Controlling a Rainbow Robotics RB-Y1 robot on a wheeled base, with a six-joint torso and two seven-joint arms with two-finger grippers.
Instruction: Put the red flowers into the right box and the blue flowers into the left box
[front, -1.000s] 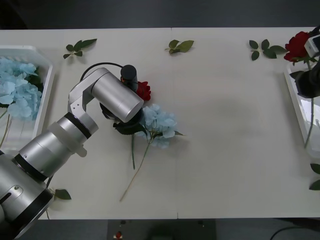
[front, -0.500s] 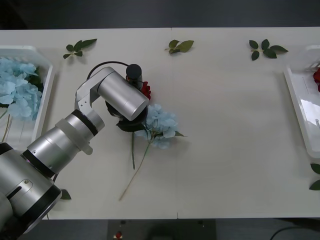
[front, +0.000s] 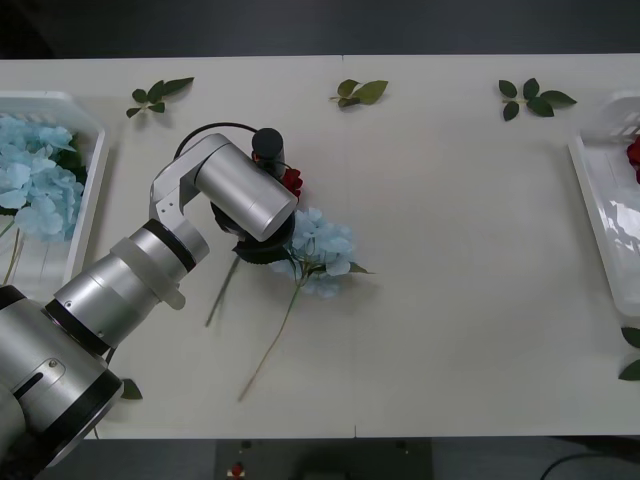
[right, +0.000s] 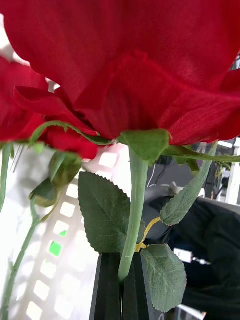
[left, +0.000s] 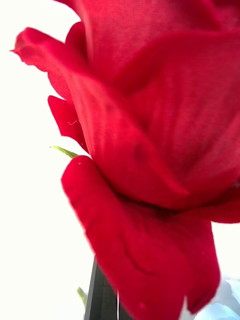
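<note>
My left arm reaches over the table's middle left. Its black gripper is shut on a red flower, whose bloom presses close to the wrist camera. That rose's stem slants down to the left. Beside it a blue flower lies on the table. The left box holds several blue flowers. My right gripper is shut on the stem of another red flower. A red bloom shows over the right box.
Loose green leaf sprigs lie along the far edge, near the front left and at the right edge. A further rose stem hangs beside the held one in the right wrist view.
The right arm and its rose have moved out past the right edge. My left arm shifted slightly right, and the held rose's stem swung from straight down to slanting left.
</note>
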